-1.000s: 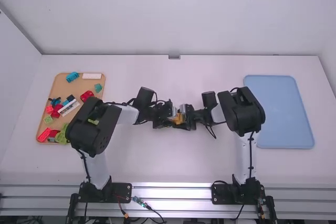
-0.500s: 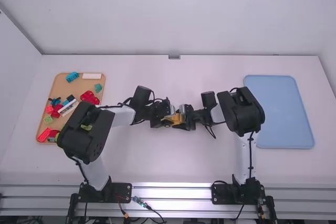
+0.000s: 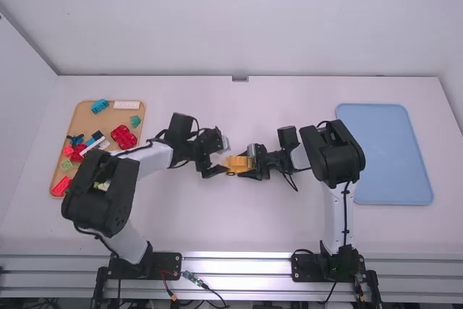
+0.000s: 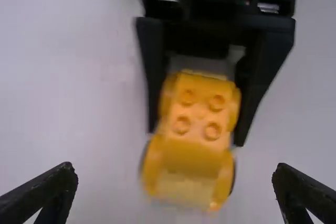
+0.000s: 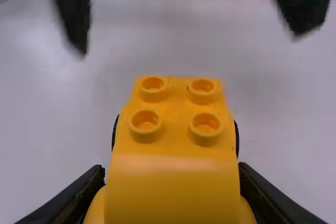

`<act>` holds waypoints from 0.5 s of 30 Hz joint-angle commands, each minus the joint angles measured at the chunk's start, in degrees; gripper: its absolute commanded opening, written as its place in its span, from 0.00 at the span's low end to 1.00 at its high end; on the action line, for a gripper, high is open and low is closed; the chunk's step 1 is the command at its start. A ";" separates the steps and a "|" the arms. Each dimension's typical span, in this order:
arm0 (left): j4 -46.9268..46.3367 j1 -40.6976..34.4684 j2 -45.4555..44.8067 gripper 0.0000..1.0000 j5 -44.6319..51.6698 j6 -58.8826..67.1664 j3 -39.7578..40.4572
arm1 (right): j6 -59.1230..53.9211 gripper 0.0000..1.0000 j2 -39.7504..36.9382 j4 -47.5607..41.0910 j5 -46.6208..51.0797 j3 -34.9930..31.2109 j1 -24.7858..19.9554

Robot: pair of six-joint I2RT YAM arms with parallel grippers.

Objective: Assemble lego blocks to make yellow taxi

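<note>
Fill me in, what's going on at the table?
The right gripper has its jaws shut on a yellow, car-shaped block with wheels, near the middle of the table. The left gripper faces it, jaws wide open and holding nothing. The four studs on top of the yellow block are bare, so nothing is stacked there. Other toy pieces, including a red car, sit on the wooden tray on the left side.

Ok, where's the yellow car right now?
Near the high view's middle, the yellow car is held by the right hand, with the open left hand beside it.
</note>
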 commanded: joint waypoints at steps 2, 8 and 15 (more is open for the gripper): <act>-1.44 6.27 -6.62 0.99 4.94 0.02 1.31 | -0.28 0.73 1.07 -0.27 0.50 0.46 -0.33; -1.86 16.52 -9.88 0.99 14.64 -0.02 0.61 | 0.14 0.87 1.07 -0.16 0.52 0.63 0.15; -1.99 21.40 -9.86 0.99 18.23 0.00 -0.74 | 9.32 0.86 1.07 -0.40 5.49 4.00 2.49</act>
